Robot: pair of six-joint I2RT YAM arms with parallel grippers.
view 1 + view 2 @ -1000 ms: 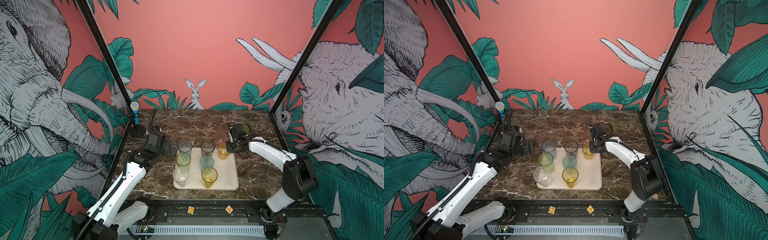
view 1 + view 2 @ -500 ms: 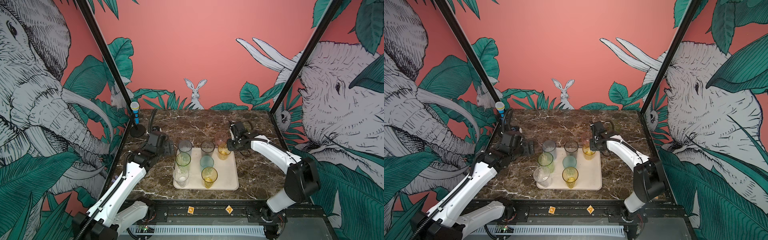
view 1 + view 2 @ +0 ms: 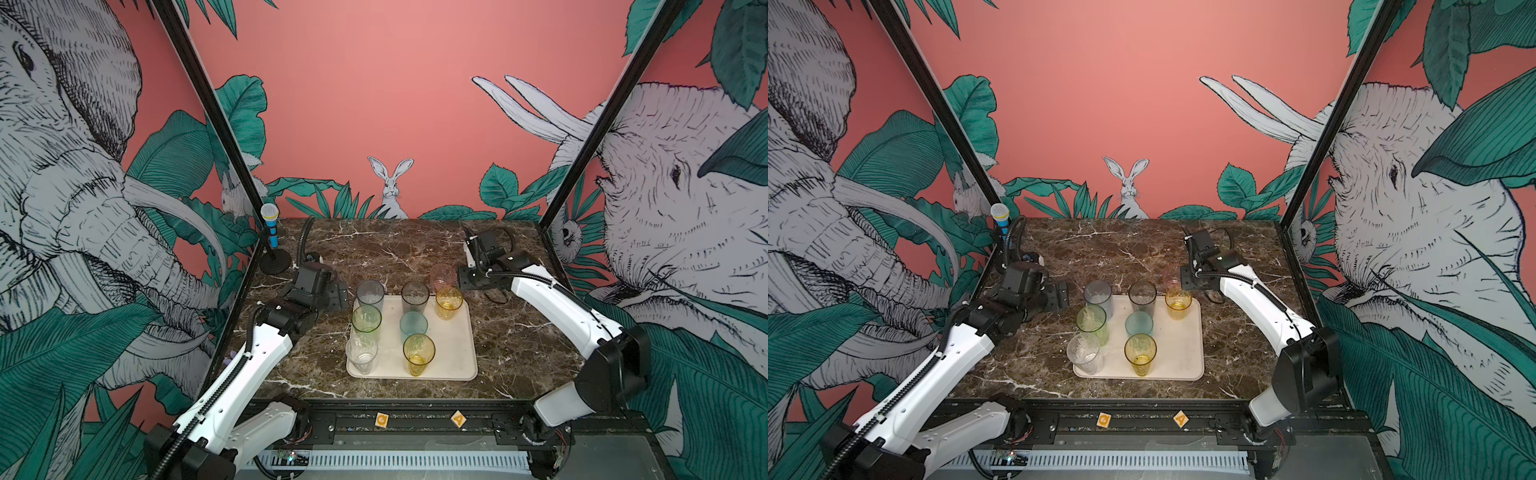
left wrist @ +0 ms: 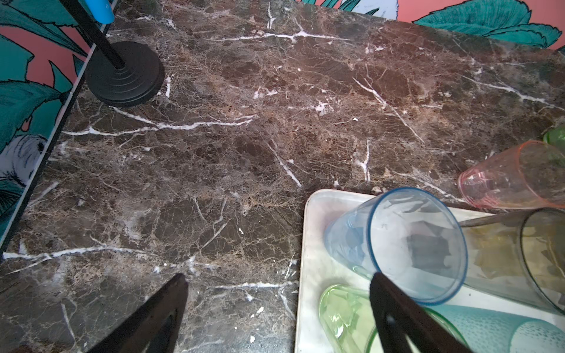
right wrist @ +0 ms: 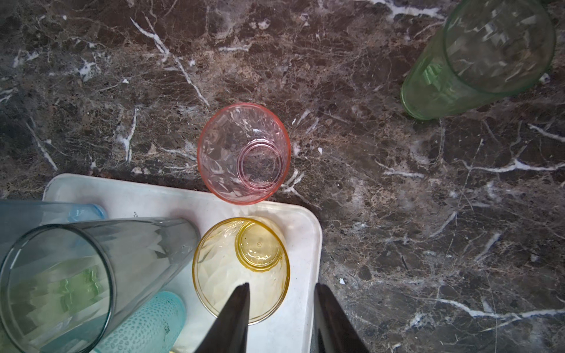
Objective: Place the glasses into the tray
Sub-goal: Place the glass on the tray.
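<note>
Tray [image 3: 457,349] lies mid-worktop [image 3: 519,332] and holds seven upright glasses, with the amber glass [image 5: 241,269] at its far right corner. Pink glass [image 5: 244,152] stands on the worktop just beside the tray's far rim. A loose green glass [image 5: 477,58] stands well apart from it. Right end effector [image 5: 281,285] hovers over the amber glass's rim, jaws parted, gripping nothing. Left end effector [image 4: 278,278] is spread wide and empty near the tray's far left corner.
</note>
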